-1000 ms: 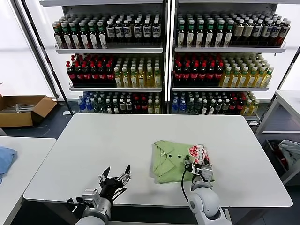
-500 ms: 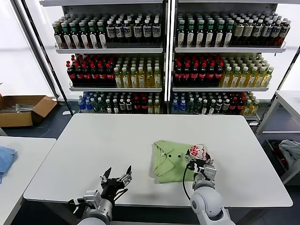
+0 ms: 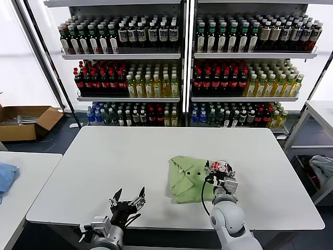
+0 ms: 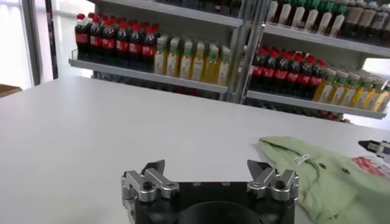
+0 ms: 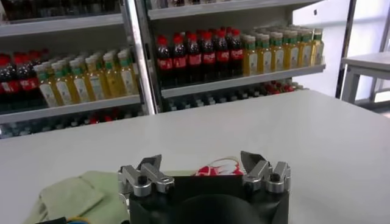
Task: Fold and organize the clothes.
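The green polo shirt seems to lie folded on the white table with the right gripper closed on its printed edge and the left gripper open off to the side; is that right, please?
Not quite: the right gripper is open and holds nothing, as the right wrist view shows. The rest stands: the green polo shirt lies folded on the white table, and the left gripper is open off to the side.

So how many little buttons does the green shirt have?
2, on the folded green shirt: two dark buttons side by side just right of the collar. More may hide in folds.
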`<state>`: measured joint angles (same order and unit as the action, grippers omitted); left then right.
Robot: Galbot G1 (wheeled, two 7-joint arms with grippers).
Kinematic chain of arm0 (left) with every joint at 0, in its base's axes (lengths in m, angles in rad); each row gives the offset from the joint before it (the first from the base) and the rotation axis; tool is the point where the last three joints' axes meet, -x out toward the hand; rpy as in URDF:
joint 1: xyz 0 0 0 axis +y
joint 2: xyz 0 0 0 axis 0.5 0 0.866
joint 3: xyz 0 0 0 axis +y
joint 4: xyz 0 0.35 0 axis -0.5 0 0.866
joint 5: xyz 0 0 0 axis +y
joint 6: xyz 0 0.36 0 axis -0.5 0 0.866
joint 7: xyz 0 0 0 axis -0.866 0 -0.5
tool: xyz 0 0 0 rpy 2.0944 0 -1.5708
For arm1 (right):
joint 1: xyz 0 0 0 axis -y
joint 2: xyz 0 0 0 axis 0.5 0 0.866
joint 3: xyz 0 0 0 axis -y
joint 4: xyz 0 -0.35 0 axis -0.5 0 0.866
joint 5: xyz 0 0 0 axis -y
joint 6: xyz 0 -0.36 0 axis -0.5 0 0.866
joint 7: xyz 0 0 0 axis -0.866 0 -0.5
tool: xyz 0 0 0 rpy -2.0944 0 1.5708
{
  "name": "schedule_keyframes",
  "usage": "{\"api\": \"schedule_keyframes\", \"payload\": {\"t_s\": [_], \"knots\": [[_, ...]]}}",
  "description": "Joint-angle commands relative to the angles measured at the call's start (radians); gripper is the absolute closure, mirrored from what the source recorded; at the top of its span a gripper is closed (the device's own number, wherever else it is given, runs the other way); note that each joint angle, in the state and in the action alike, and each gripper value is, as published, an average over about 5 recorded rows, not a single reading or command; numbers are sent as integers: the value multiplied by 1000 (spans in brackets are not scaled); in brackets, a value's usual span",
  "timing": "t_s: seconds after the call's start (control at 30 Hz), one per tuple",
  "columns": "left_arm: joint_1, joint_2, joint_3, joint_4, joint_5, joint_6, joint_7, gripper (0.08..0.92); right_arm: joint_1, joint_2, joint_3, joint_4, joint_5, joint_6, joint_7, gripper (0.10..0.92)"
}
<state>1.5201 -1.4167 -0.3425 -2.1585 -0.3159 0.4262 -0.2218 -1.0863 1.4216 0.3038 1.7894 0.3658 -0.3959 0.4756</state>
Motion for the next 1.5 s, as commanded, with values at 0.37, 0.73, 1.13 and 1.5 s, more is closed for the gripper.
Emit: {"api": "schedule_keyframes", "payload": {"t_s": [0.37,0.73,1.13,1.5], "knots": [[14,-14,10,0,12,-1,2,177,127,74,3,-196,95,-61,58,203],[-5,-15,5,14,11,-1,3,177,124,58,11,-160,148,-67,49,203],[-16,-11,-15,27,80,-61,-3,177,-6,-81,18,226,-3,-40,-7,203],[-74,11,-79,63,73,-130,-16,177,-275,-346,230,181,-103,-79,-103,203]]}}
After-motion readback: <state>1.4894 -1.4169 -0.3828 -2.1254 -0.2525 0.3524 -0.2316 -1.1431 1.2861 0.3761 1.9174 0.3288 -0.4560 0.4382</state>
